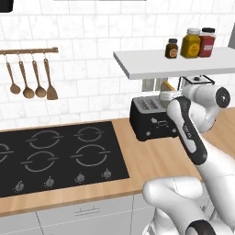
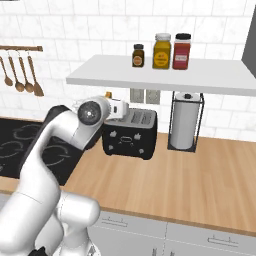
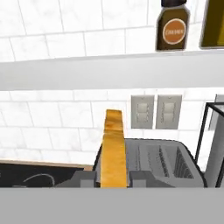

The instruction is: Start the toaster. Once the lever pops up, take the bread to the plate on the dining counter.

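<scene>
The gripper (image 3: 113, 177) has its two grey fingertips (image 3: 84, 178) pressed against either side of the bread (image 3: 113, 151), pinching the slice edge-on just above the toaster (image 3: 153, 164). In the hand view the bread is a thick, upright slab, orange-tan on the face toward the camera with a paler edge, standing over the left slot while the three right slots gape bare and grey. That view also shows a pair of wall switches (image 3: 156, 112) on the white tiles, a brown spice jar (image 3: 173, 26) on the shelf (image 3: 109, 72) above, and a corner of the hob (image 3: 35, 177). From the left base view the black toaster (image 1: 151, 120) sits on the wood countertop (image 1: 151, 160) beside the black hob (image 1: 59, 156), its small control panel facing forward; the hand is largely masked by the arm, and a sliver of orange bread (image 1: 169, 86) peeks out under the shelf. Wooden spoons (image 1: 30, 78) hang from a rail. The right base view adds a paper towel roll (image 2: 184, 126) in a wire holder right of the toaster (image 2: 131, 134), and three jars (image 2: 162, 51) on the shelf.
</scene>
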